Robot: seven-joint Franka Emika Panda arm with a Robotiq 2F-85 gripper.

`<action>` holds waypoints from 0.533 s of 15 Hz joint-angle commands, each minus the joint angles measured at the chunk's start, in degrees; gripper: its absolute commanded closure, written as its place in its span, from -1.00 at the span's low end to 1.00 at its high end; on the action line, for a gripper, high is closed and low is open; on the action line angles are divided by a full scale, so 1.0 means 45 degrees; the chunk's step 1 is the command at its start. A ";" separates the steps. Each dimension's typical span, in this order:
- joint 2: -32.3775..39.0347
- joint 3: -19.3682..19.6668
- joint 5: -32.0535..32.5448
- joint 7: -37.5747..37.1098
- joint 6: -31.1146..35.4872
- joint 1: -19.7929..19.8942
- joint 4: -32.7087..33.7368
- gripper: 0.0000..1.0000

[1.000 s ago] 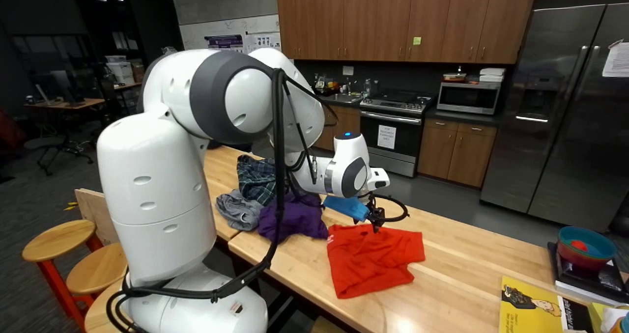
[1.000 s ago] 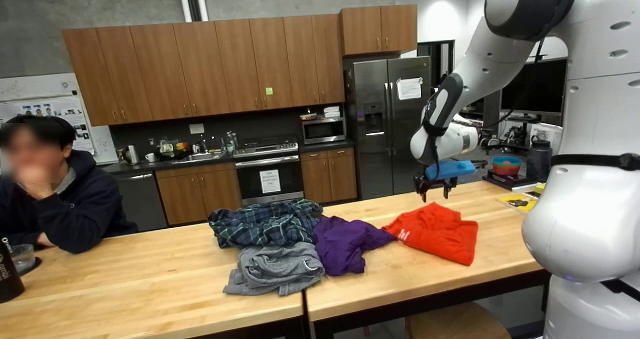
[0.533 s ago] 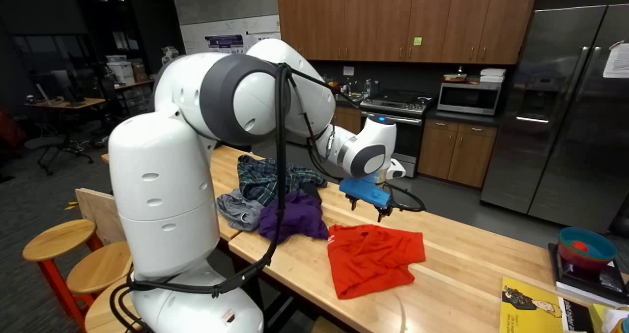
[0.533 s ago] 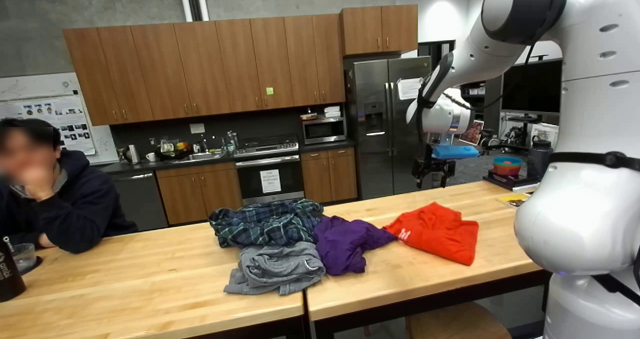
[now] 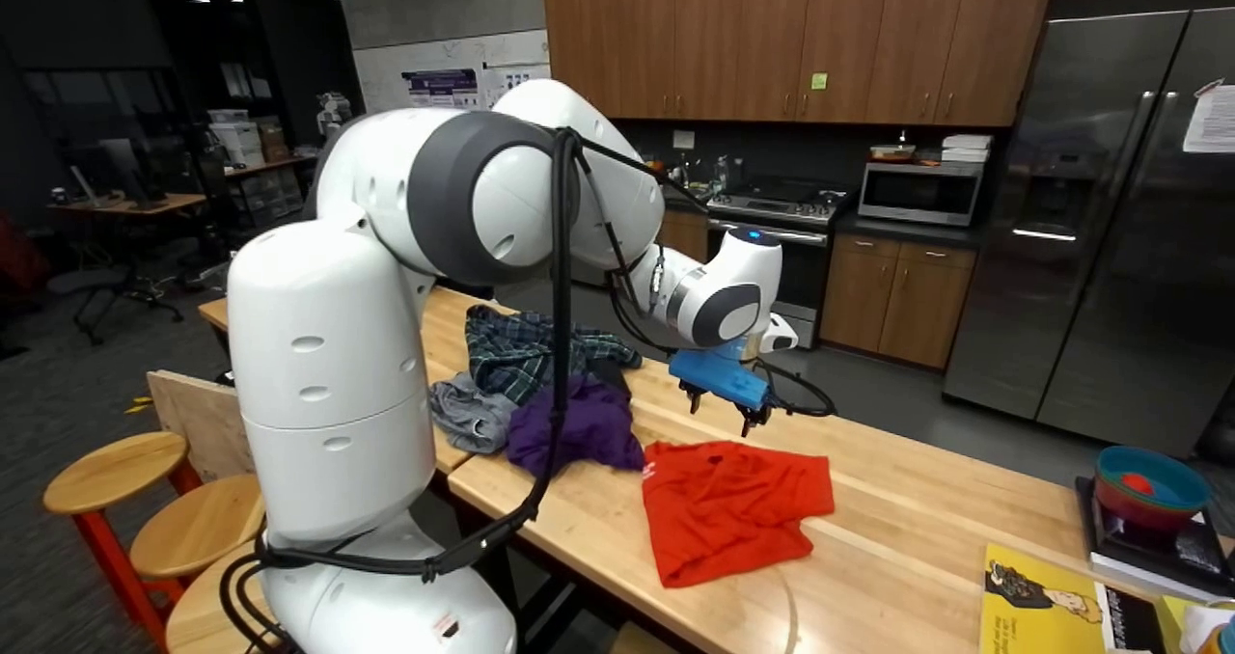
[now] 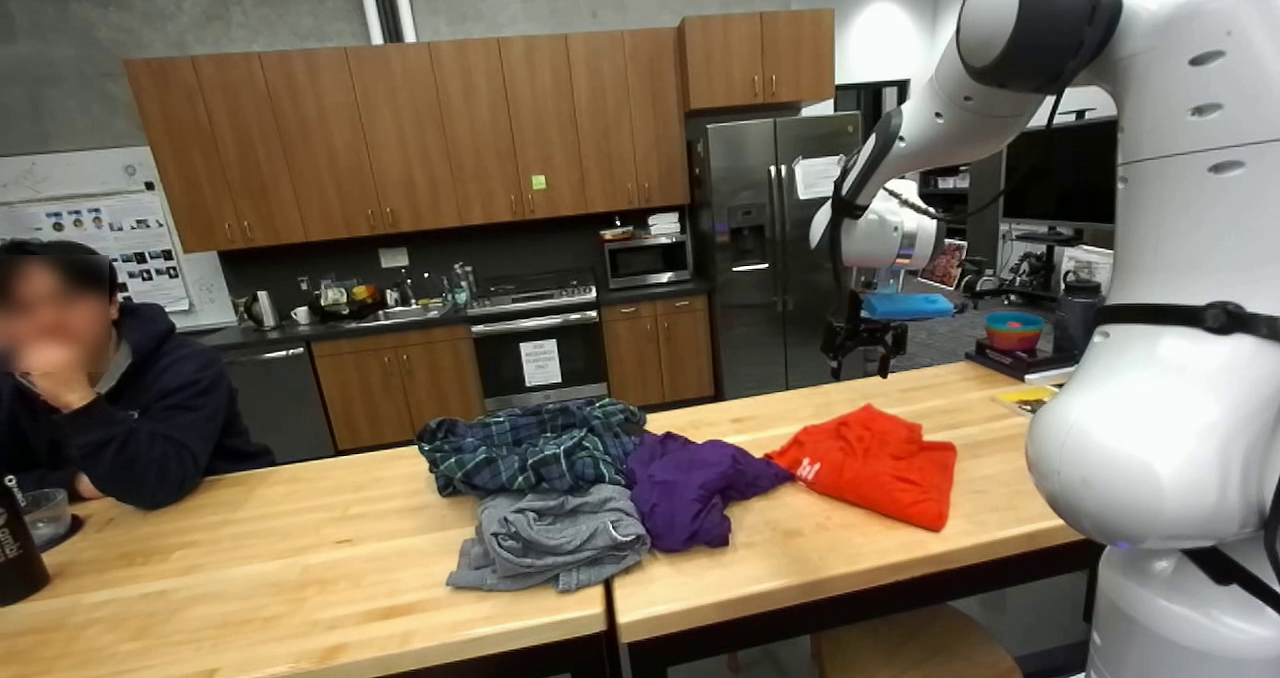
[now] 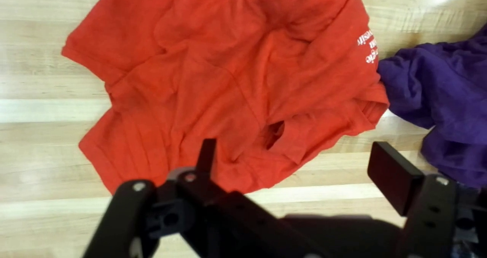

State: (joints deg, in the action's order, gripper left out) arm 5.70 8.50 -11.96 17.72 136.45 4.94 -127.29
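Gripper (image 7: 293, 166): jaws spread wide, nothing gripped; hangs in the air higher than the red shirt (image 7: 236, 83) and apart from it, pointing downward in both exterior views.
Red shirt: lies rumpled on the wooden table (image 5: 897, 519), nearest of the garments to the gripper; white lettering (image 7: 368, 46) shows at its edge, and a small dark gap among its folds.
Blue piece (image 5: 719, 376): fixed on the gripper, above the red shirt's level.
Purple garment (image 6: 690, 488): bunched up beside the red shirt, touching its lettered end.
Grey garment (image 6: 560, 538): farther from the red shirt, past the purple garment and touching it.
Plaid garment (image 6: 530, 448): crumpled against the grey garment, likewise farther from the red shirt.
Bowl (image 5: 1127, 514): well apart from the red shirt, on its side away from the purple garment; something red inside.
Yellow book (image 5: 1028, 601): flat, on the same side of the red shirt as the bowl.
Seated person (image 6: 150, 408): at the table, well apart from the red shirt, past the plaid garment.
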 commanded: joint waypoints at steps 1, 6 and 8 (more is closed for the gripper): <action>-0.0012 -0.0253 0.0053 -0.0047 -0.0018 0.0295 0.0008 -1.00; 0.0182 0.0051 0.2307 0.0458 0.0935 0.0505 -0.0137 -1.00; 0.0306 0.0157 0.3146 0.0714 0.1601 0.0753 -0.0171 -1.00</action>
State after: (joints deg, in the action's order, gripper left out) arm 6.49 8.73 -2.23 18.30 139.99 6.49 -127.71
